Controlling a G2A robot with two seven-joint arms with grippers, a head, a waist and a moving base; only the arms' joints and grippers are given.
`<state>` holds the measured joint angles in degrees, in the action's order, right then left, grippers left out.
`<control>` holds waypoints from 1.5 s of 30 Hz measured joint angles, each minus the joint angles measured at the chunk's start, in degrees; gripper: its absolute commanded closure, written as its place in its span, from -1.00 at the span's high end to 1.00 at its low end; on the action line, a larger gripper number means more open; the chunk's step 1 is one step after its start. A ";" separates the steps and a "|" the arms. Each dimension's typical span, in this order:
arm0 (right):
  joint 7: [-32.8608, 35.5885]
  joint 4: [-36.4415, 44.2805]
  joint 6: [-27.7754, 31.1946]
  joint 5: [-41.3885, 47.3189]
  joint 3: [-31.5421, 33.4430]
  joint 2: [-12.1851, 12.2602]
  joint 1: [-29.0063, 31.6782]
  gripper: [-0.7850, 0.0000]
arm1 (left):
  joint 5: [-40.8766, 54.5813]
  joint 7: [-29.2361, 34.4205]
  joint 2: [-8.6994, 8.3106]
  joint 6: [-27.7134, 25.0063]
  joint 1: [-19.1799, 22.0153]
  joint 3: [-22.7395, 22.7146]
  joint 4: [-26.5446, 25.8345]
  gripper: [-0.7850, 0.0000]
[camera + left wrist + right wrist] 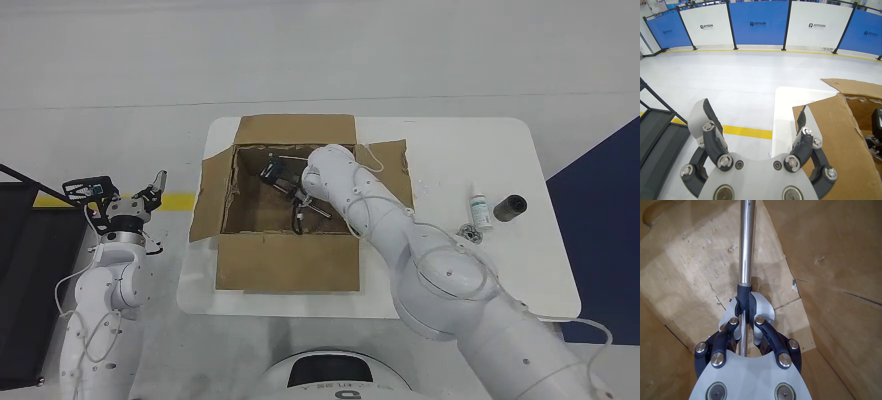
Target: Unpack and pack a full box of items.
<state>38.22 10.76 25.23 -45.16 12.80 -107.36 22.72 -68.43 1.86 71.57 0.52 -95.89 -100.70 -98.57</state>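
An open cardboard box [288,262] stands on the white table [480,270]. My right gripper [745,298] is down inside the box, shut on a shiny metal rod [745,241] that runs straight out past its fingertips over the box floor. From above, the right arm [345,185] covers part of the rod. My left gripper [755,111] hangs open and holds nothing, off the table's left side, beside the box's left flap [831,132]; the top view shows the left gripper [125,190] over the floor.
On the table right of the box lie a small white bottle [481,208], a dark cylinder [510,207] and a small metal piece [470,233]. A black rack [657,130] stands on the floor at the left. Blue and white fence panels [757,24] close the far side.
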 measured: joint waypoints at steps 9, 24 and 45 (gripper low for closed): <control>1.24 -0.25 5.55 0.01 0.95 0.56 -0.36 -1.00 | 0.00 0.00 0.00 0.00 0.00 0.00 0.00 1.00; -1.67 0.50 8.56 -1.68 2.12 2.55 -0.36 -1.00 | 0.00 0.00 0.00 0.00 0.00 0.00 0.00 1.00; 0.00 6.30 13.21 -2.31 4.83 6.77 0.25 -1.00 | 0.00 0.00 0.00 0.00 0.00 0.00 0.00 1.00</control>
<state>38.22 17.05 38.43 -47.47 17.63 -100.58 22.97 -68.43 1.86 71.57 0.52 -95.89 -100.70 -98.57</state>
